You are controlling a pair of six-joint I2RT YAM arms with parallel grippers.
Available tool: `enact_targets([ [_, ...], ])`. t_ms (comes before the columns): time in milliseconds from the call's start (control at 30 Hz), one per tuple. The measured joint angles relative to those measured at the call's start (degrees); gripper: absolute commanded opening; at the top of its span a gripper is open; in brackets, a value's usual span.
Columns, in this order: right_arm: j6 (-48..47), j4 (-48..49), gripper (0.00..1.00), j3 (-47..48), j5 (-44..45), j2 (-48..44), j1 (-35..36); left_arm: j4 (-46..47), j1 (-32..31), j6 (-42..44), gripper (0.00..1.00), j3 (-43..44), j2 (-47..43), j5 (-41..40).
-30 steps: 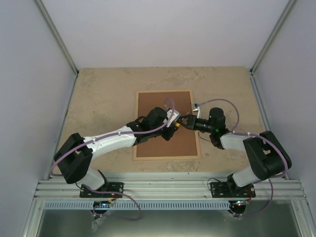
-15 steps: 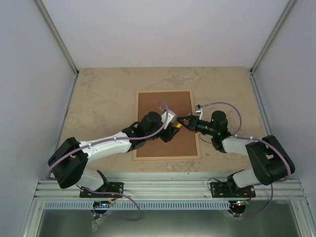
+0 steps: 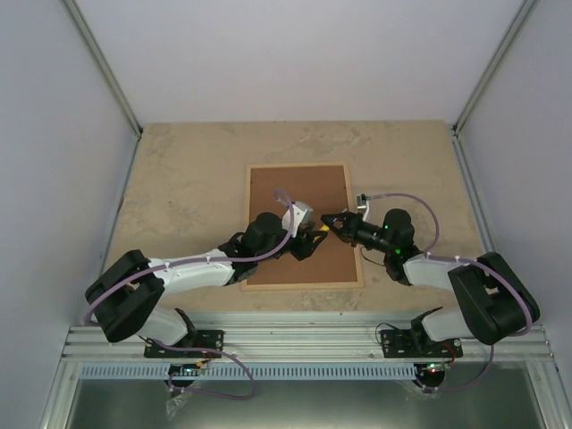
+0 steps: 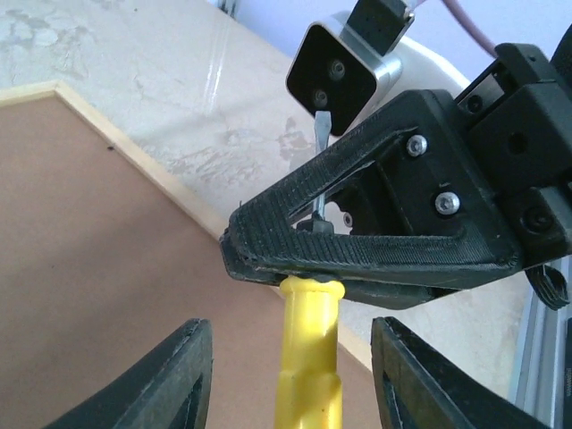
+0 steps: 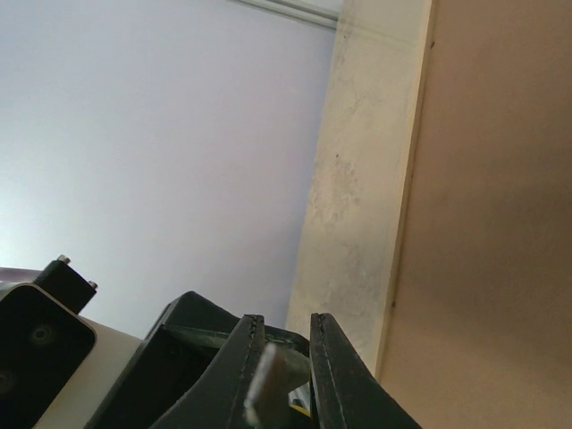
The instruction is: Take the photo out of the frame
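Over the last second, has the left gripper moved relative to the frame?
No. The left gripper has stayed over the right side of the frame, its jaws now open around the yellow tool.

The right pincer (image 4: 268, 259) grips a yellow-handled tool (image 4: 310, 357) inside the spread-open left pincer (image 4: 290, 380).

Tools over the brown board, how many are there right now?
2. The left tool is over the right side of the brown backing board, jaws apart either side of the yellow-handled screwdriver. The right tool faces it, shut on that screwdriver's metal shaft. None seems hidden.
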Motion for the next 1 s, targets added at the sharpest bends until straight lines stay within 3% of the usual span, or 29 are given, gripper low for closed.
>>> enact_targets([
  [567, 7.10, 2.69, 0.00, -2.25, 4.02, -3.21, 1.29, 10.47, 0.00, -4.68, 0.25, -2.80, 1.84, 2.73],
  [867, 8.50, 2.82, 0.01, -2.64, 5.22, -3.32, 1.66, 12.15, 0.00, -5.09, 0.00, -2.80, 2.82, 4.20],
  [1000, 8.44, 2.82, 0.13, -2.67, 5.29, -3.32, 1.66, 12.20, 0.00, -5.11, 0.00, -2.80, 2.89, 3.89],
])
